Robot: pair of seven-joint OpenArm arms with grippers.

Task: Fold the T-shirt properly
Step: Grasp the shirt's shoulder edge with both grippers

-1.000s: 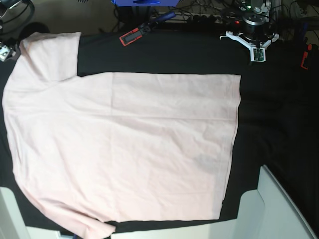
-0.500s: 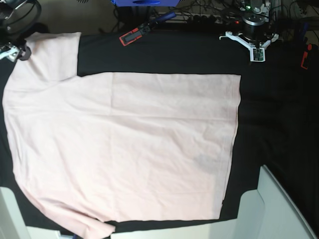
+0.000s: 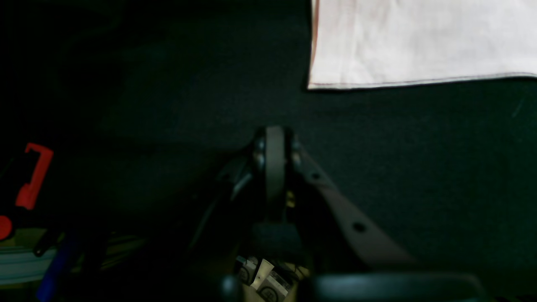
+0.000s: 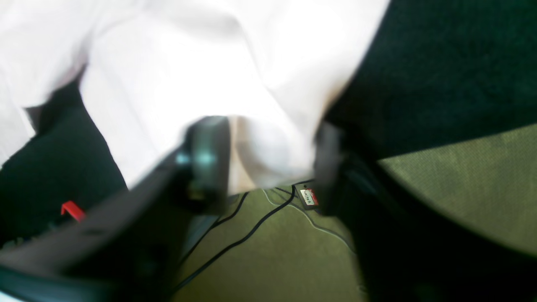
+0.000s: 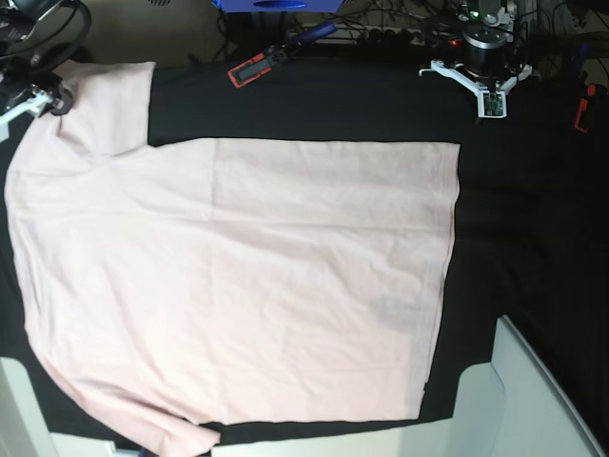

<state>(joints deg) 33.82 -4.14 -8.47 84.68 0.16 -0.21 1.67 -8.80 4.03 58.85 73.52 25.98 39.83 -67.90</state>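
— Where's the T-shirt [image 5: 238, 286]?
— Flat on the black cloth [image 5: 533, 209]; right gripper [image 4: 268, 163] straddles its sleeve edge, jaws apart. Left gripper [image 3: 275, 147] closed, empty, red clamp [image 3: 33, 176] nearby

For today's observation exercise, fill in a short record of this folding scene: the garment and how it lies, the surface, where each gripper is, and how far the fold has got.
garment: pale pink T-shirt, spread flat, plain side up
surface: black table cloth
right gripper: at the far sleeve, jaws on either side of the sleeve's edge, fabric between them, grip not clear
left gripper: shut, empty, over bare cloth, short of the shirt's hem corner
fold progress: no fold made yet
clutter: red and black tool at the far edge
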